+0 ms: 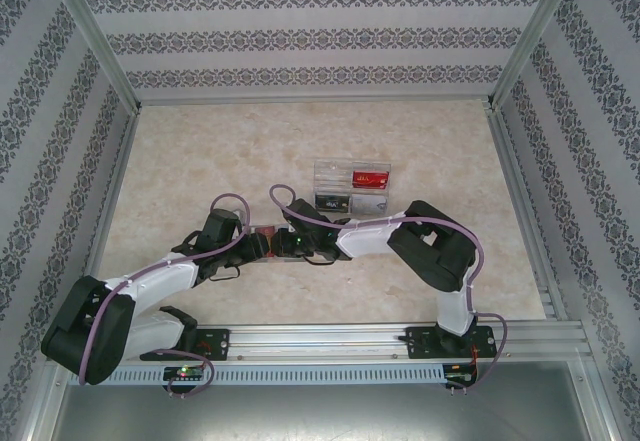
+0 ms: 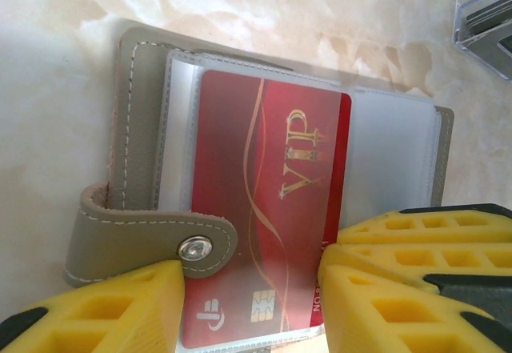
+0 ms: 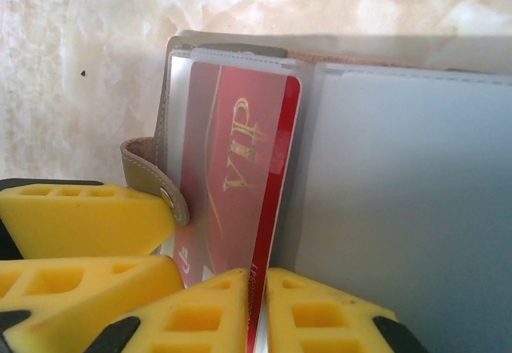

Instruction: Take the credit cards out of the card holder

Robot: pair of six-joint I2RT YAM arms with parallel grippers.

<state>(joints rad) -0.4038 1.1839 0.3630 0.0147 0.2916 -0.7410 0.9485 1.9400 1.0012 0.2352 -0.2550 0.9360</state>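
One glossy red card (image 2: 264,209), stitched grey holder (image 2: 140,129).

Bare marble tabletop (image 1: 200,161) fills the upper and left parts of the top view, open up to the patterned walls (image 1: 300,36). At centre the left gripper (image 1: 252,243), fingers spread, and the right gripper (image 1: 290,245), pinched on the red card (image 3: 232,169), crowd the card holder (image 1: 270,245) from both sides, leaving no way between. The clear acrylic tray (image 1: 352,188) blocks the upper right. In the left wrist view the holder's upper edge and the tabletop above it are unobstructed.
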